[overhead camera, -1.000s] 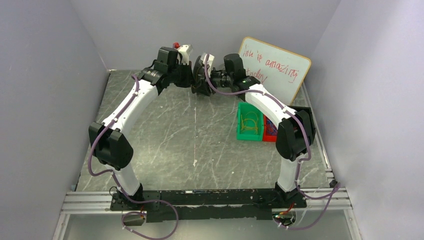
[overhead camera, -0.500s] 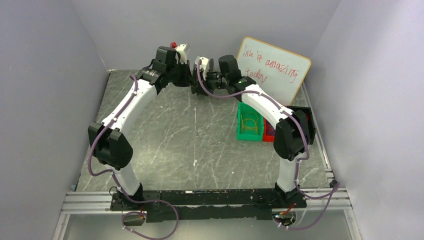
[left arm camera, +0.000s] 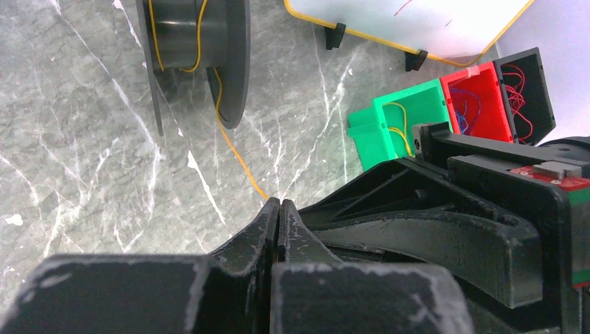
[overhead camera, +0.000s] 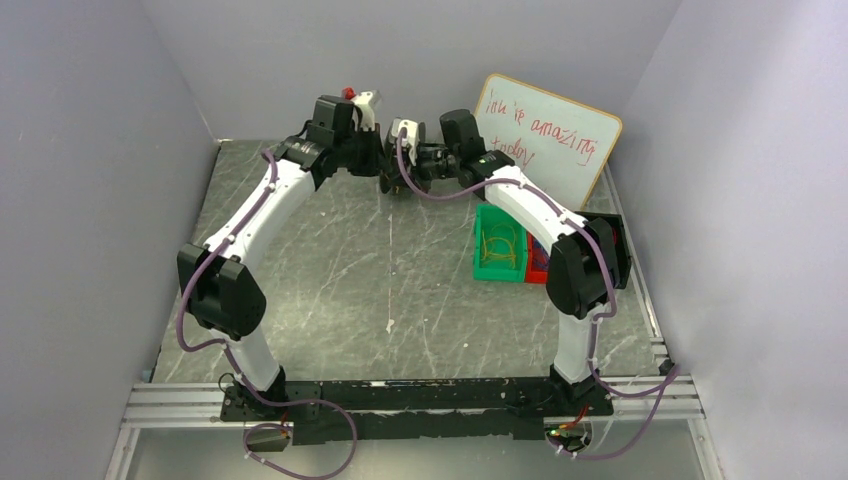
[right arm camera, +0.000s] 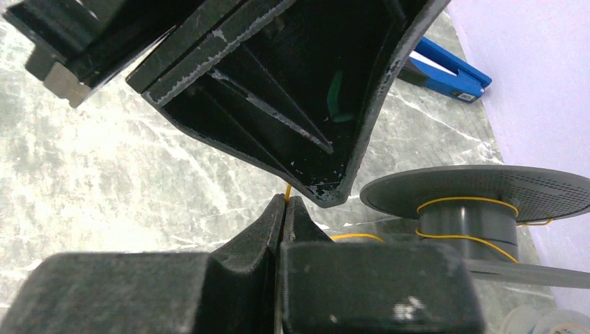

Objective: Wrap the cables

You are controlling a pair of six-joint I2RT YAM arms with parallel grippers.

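Grey marble-patterned desk (overhead camera: 330,260) is carrying every item under inspection. The left arm (overhead camera: 250,225) and the right arm (overhead camera: 540,215) are arching inward, their wrists meeting above the far middle of the desk. A whiteboard (overhead camera: 550,135) with red handwriting is leaning at the far right.

A green bin (overhead camera: 500,245) is sitting on the desk close to the right arm and is holding loops of yellow wire. A red bin (left arm camera: 480,101) is standing against it with thin wires inside, and a black bin (left arm camera: 532,87) holding red wires is standing next in the row.

A black spool (left arm camera: 233,56) is standing on the far part of the desk. The yellow cable (left arm camera: 236,149) is lying in a few turns around the spool's hub, then running off the flange and across the desk to the tips of the left jaws.

The left jaws are pressing fully together, with the cable entering at their tips. The right jaws are likewise pressing together, pinching a short stub of the same cable that is showing just above their tips, right under the left jaws.

A blue clip-like object (right arm camera: 449,73) is lying by the wall.
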